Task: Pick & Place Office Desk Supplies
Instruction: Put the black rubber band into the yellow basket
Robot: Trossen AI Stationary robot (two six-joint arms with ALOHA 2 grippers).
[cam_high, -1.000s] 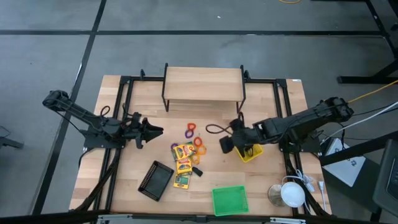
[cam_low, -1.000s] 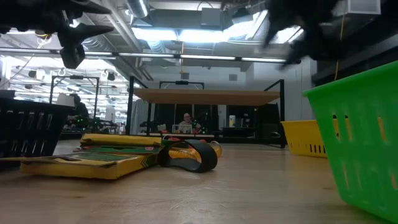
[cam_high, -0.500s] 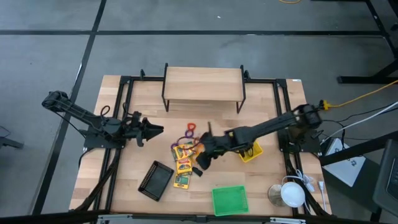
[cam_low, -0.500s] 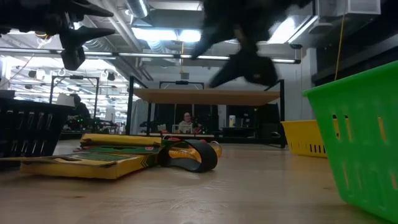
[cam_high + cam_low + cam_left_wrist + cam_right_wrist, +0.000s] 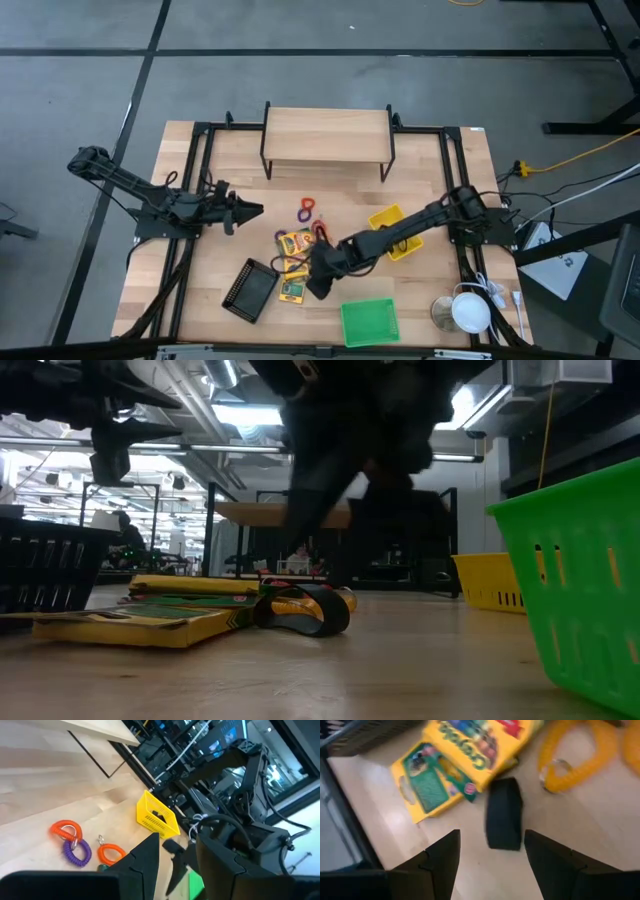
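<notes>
The black clip (image 5: 504, 820) lies flat on the table beside the yellow crayon boxes (image 5: 470, 740). My right gripper (image 5: 492, 870) hangs open just above it, one finger on each side, touching nothing. In the high view the gripper (image 5: 318, 283) covers the clip. A yellow ring (image 5: 570, 765) lies close by, and purple (image 5: 306, 208) and orange rings (image 5: 320, 230) lie farther toward the shelf. In the low view the clip (image 5: 305, 610) rests against the boxes (image 5: 140, 620). My left gripper (image 5: 250, 210) waits partly shut above the table's left part.
A black mesh tray (image 5: 250, 289) sits left of the boxes and a green bin (image 5: 369, 322) stands at the near edge. The yellow bin (image 5: 393, 228) lies under my right arm. A wooden shelf riser (image 5: 327, 140) stands at the far side, and a white cup (image 5: 468, 312) at the near right corner.
My right gripper has swept from above the yellow bin toward the table's left and near edge, past the rings, and has come down over the black clip beside the crayon boxes.
</notes>
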